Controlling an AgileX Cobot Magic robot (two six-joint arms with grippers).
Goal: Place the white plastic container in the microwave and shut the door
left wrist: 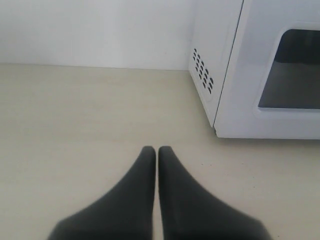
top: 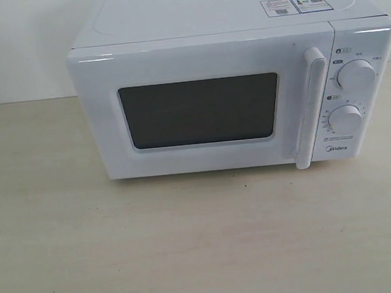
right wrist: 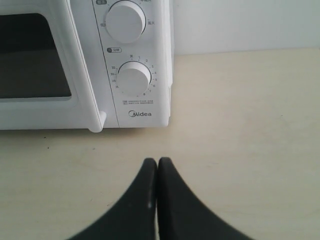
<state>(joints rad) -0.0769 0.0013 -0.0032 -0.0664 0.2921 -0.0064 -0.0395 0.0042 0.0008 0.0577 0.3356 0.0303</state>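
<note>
Facing the shut door (top: 205, 104), you find its handle (right wrist: 98, 117) just ahead of your right claw (right wrist: 157, 165), nearer than the left claw (left wrist: 157, 152); both are closed and empty. The container is not in view.

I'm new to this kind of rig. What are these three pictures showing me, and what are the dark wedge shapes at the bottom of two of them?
One picture looks from off the arms at a white boxy countertop microwave on a pale wooden table, its white door with dark window shut. The other two come from cameras on each arm's wrist. The dark wedges are the fingers: the left gripper and right gripper, both shut and holding nothing, each hovering over the table near the microwave. No white plastic container shows in any view.
</note>
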